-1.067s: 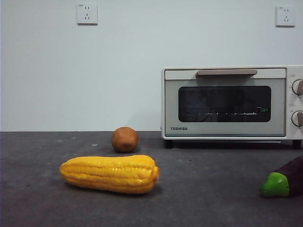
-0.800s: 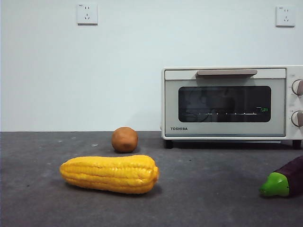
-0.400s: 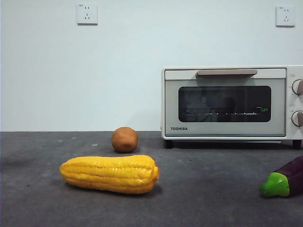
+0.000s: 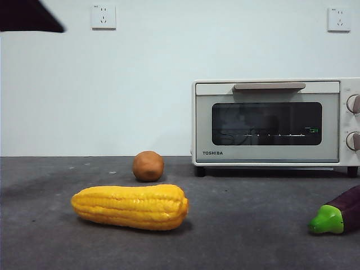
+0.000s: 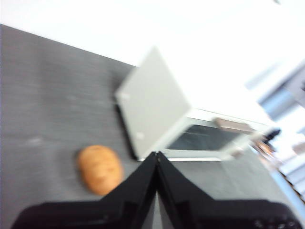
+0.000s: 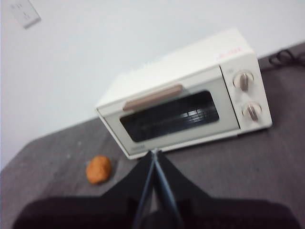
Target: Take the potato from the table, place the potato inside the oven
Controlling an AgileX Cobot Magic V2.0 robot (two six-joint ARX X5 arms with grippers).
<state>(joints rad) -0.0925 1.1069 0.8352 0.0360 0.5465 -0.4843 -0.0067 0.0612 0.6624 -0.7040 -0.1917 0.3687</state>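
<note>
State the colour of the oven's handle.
The handle on the oven is beige-brown; the front view shows it best.

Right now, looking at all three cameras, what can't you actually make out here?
- Eggplant: front view's right edge cuts it off; only the green cap and some purple show.
- Oven interior: dark window glass with reflections hides all but a faint rack line.
- Dark arm tip at the front view's top left corner: it is the left arm, the rest of which is out of frame.
- Potato: motion blur in the left wrist view smears its skin.
</note>
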